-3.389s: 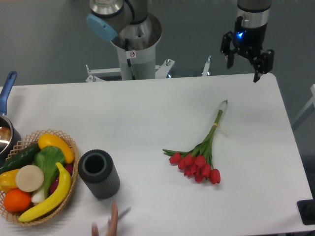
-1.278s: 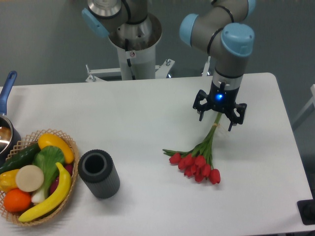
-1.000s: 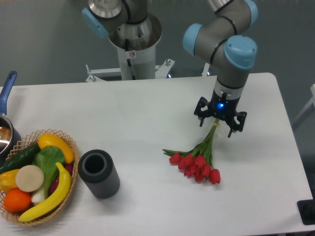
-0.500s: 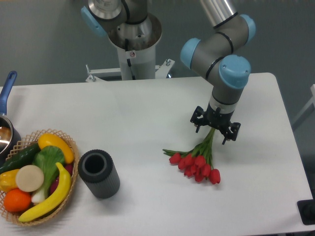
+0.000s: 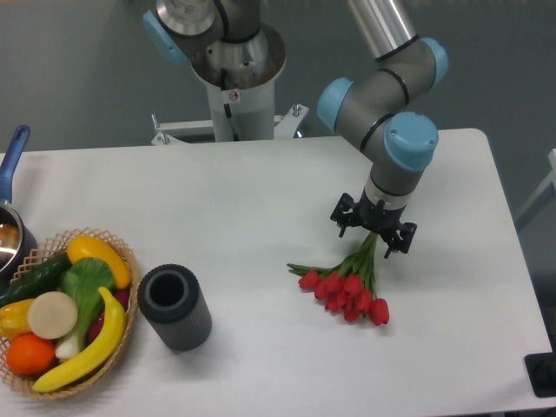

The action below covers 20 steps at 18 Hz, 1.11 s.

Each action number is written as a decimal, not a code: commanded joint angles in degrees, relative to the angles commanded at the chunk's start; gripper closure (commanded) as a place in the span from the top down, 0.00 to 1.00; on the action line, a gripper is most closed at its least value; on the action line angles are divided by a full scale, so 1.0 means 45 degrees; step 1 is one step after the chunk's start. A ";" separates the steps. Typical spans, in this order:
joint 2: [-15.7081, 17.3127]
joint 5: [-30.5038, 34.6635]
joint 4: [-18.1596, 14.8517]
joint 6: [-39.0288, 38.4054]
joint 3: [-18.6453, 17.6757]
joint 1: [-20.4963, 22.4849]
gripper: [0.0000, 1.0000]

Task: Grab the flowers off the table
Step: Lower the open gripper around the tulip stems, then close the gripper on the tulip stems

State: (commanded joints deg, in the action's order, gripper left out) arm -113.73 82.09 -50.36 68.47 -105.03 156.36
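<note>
Two fingers of the gripper [image 5: 373, 232] are spread apart, w/ the flowers' [image 5: 347, 282] stems right under them, one finger each side. Flowers lie flat on the table [image 5: 261, 191]; stems run up-right, red buds down by the front. Next, I think: squeeze across the stems.

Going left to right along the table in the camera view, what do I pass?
Pot at the left edge, basket of fruit and vegetables, dark cylinder, flowers with the gripper open above their stems.
</note>
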 joint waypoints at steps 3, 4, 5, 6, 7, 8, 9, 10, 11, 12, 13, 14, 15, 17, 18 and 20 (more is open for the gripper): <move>-0.0117 -0.0020 0.0000 0.0000 0.0000 0.0039 1.00; -0.0137 -0.0020 0.0000 0.0000 0.0000 0.0039 1.00; -0.0156 -0.0020 0.0000 0.0000 0.0000 0.0039 1.00; -0.0215 0.0000 0.0000 0.0000 -0.0019 0.0039 1.00; -0.0235 0.0000 0.0000 -0.0019 -0.0020 0.0020 1.00; -0.0235 0.0000 0.0000 -0.0020 -0.0020 0.0020 1.00; -0.0254 0.0000 0.0000 -0.0020 -0.0020 0.0020 1.00; -0.0235 0.0000 0.0000 -0.0020 -0.0020 0.0020 1.00; -0.0273 0.0000 0.0000 -0.0020 0.0000 0.0020 1.00; -0.0312 0.0000 0.0000 -0.0039 0.0000 0.0020 1.00; -0.0332 0.0000 0.0000 -0.0020 0.0000 0.0020 1.00; -0.0332 0.0000 0.0000 -0.0039 -0.0019 0.0020 1.00; -0.0352 0.0000 0.0000 -0.0020 0.0000 0.0000 0.99; -0.0371 0.0000 0.0019 -0.0020 0.0000 0.0000 0.91; -0.0371 0.0000 0.0020 -0.0020 0.0000 0.0000 0.86; -0.0371 0.0000 0.0020 -0.0020 -0.0019 0.0000 0.82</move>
State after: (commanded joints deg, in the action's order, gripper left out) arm -115.40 82.09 -50.27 68.38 -105.12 156.36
